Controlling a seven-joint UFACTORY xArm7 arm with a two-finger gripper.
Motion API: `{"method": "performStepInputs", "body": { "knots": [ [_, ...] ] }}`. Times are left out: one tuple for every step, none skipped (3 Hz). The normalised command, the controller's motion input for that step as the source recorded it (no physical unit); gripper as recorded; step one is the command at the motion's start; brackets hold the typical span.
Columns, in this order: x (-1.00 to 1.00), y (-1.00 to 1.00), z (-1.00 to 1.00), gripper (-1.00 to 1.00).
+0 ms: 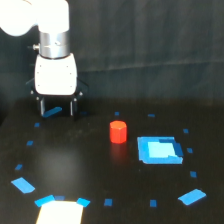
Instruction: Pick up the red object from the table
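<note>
Red cylinder (118,132) stands upright on the black table (75,160), just beside the blue square (159,150). We see the gripper (58,107) well apart toward the exterior view's left, fingers spread and holding nothing.

One black counter (75,160) carries everything. On it stands one red cylinder (118,132), the only red thing in view. There is one blue square patch (159,150) and one white patch (59,212). Two short blue tape pieces (44,201) sit at the white patch's upper corners, one at each. Two larger slanted blue tape strips (191,196) lie on the counter, one toward each side of the exterior view. About ten small blue tape marks (153,203) dot the counter in a loose ring; some are too faint for a sure count. One more blue strip (52,111) shows between the fingers. One white arm (54,45) is present, with one claw (57,107) showing two dark fingers (41,106).
</note>
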Motion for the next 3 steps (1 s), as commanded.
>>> {"method": "performStepInputs", "body": {
  "knots": [
    [1.00,-0.20,-0.47,1.00],
    [0.92,0.14,-0.59,0.91],
    [1.00,0.10,-0.72,1.00]
  ]
}}
